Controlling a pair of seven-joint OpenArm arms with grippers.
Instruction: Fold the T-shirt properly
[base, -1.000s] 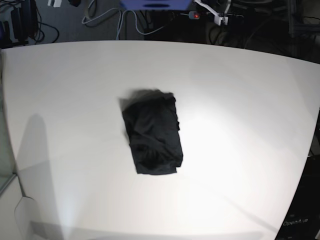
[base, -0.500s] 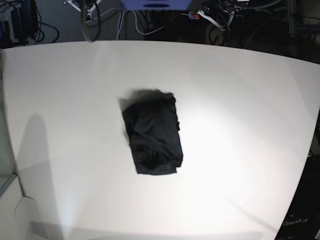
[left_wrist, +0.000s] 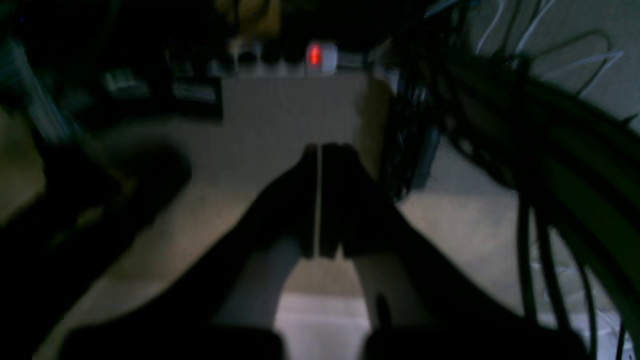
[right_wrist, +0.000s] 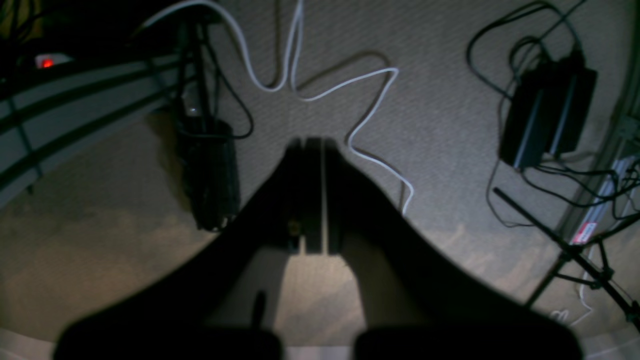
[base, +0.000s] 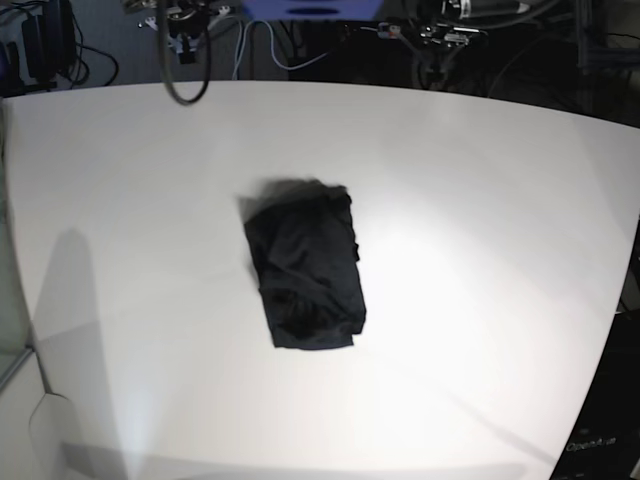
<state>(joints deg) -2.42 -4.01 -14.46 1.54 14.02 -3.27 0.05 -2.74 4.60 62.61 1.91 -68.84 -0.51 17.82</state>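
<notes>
T-shirt (base: 304, 268) sits near the middle of the white table (base: 480, 200) in the base view — a compact black bundle, roughly rectangular, longer up the frame than across, with soft creases over its top and a slightly ragged upper edge. Nothing touches it. Both arms are at the top edge of that frame, well apart from the garment: parts of one show at upper left beside a hanging loop of dark cable (base: 186, 82), parts of the other at upper right. In the left wrist view the left gripper (left_wrist: 318, 150) points at a dim, blurred floor, its jaws pressed together with only a thin pale seam between them and nothing held. The right wrist view shows the right gripper (right_wrist: 314, 142) likewise closed and empty, above grey carpet (right_wrist: 440, 120) crossed by a white cable (right_wrist: 320, 95), with a black box (right_wrist: 547, 117) at upper right.
</notes>
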